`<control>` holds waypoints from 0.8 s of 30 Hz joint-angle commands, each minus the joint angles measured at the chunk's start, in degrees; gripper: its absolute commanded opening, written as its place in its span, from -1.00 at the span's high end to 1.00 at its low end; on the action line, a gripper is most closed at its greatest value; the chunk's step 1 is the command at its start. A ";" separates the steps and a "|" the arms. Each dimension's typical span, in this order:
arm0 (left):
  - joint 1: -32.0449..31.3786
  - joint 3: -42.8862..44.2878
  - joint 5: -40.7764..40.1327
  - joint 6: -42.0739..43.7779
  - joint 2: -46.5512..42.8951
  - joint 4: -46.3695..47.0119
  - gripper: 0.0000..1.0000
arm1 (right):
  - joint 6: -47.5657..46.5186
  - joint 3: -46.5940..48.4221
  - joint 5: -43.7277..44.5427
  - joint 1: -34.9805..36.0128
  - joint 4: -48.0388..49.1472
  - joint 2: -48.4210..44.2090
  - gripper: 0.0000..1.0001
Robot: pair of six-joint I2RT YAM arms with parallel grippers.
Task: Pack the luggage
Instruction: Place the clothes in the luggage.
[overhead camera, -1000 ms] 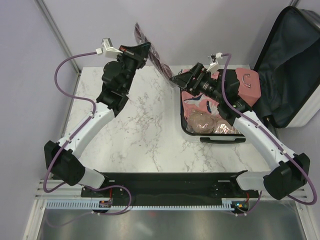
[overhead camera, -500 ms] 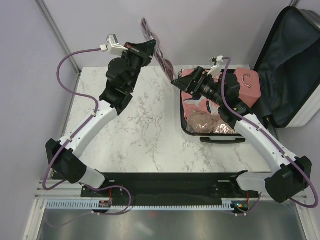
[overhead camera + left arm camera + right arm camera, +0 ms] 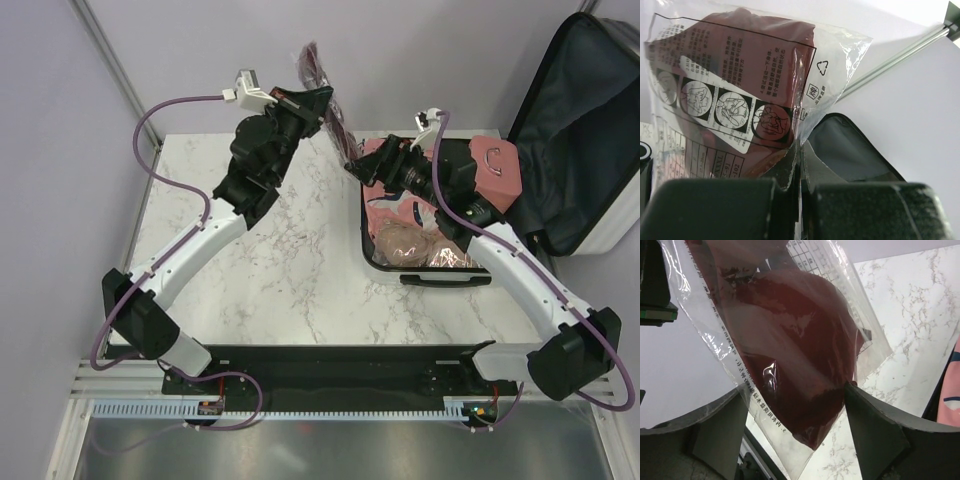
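The luggage (image 3: 580, 140) lay open at the table's (image 3: 290, 270) three o'clock side, its dark-lined lid propped up toward two o'clock and its base holding a small pink case (image 3: 500, 172). Above the table's twelve o'clock edge, the left fingers (image 3: 715, 210) were pinched tight on a clear bag (image 3: 740, 85) of dark red cloth. The right fingers (image 3: 880, 435) stood wide apart, one on either side of the bag's lower end.

Luggage (image 3: 590, 130) lies open, far right; dark-lined lid raised upright; base part-filled
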 commanded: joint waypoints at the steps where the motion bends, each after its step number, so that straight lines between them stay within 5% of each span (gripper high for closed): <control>1: -1.19 2.82 -0.56 1.30 0.21 1.22 0.95 | -5.41 3.34 1.52 0.43 -2.86 0.67 -0.62; 5: -1.63 3.00 0.32 0.06 0.91 1.14 0.95 | -10.67 5.09 5.03 0.34 -8.21 0.49 -0.02; 6: -1.72 3.00 0.93 -0.03 1.00 1.14 0.95 | -12.43 6.40 8.08 0.34 -12.23 0.32 0.34; 11: -1.72 2.04 6.81 -2.22 2.06 1.31 0.95 | -24.56 7.30 23.29 0.34 -22.79 -3.89 1.00; 19: -2.60 -0.52 21.49 -9.42 6.09 0.53 0.95 | -37.75 3.26 47.27 -0.62 -29.32 -10.75 1.00; 24: -6.10 -4.37 24.76 -11.89 6.63 -6.76 0.95 | -43.38 -2.45 53.20 -1.32 -30.29 -16.64 1.00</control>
